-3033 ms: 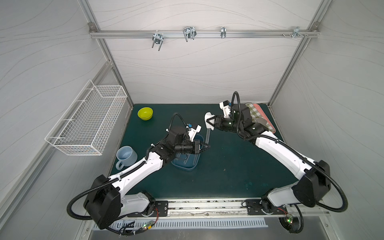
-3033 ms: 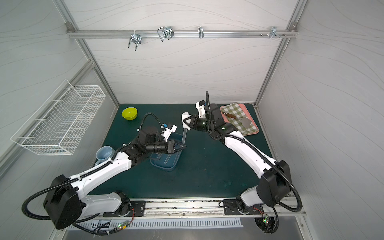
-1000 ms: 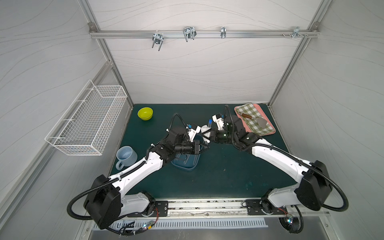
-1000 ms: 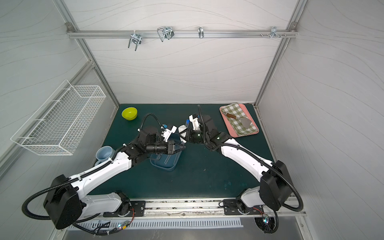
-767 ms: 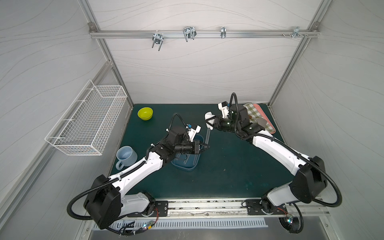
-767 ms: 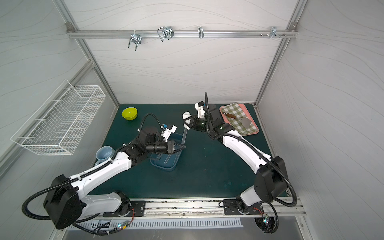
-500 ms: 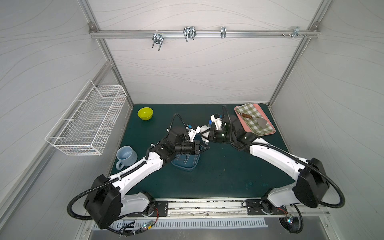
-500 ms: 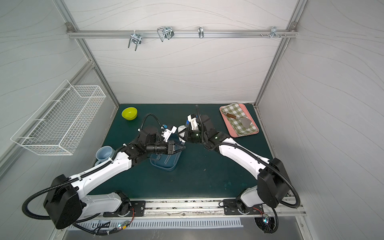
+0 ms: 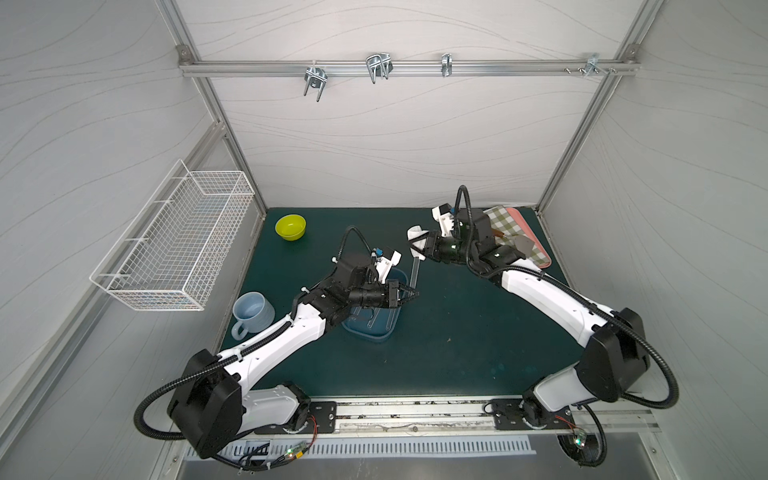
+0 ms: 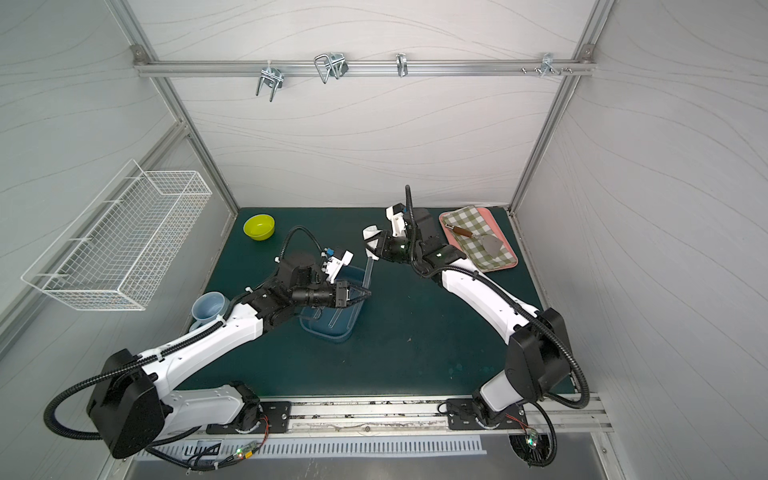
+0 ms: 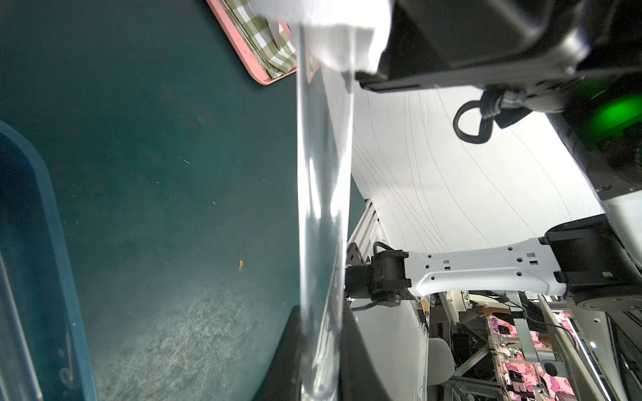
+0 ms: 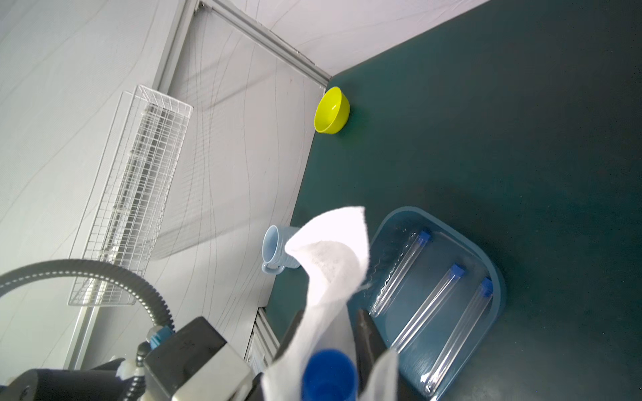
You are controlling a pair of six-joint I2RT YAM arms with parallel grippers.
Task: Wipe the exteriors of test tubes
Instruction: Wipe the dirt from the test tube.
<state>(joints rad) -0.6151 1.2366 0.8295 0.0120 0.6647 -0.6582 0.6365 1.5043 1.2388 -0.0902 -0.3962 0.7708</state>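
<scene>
One test tube (image 9: 414, 272) is held in the air beside the blue tray (image 9: 374, 338), pinched at its rounded end by the tightly closed left gripper (image 9: 409, 294). Its blue-capped end is wrapped in a white cloth (image 9: 414, 235), which is clamped around it by the right gripper (image 9: 419, 253). Three other tubes (image 12: 430, 305) are seen lying side by side in the tray, and whether any has been wiped cannot be told, so the task is judged mid-course, with up to three left.
</scene>
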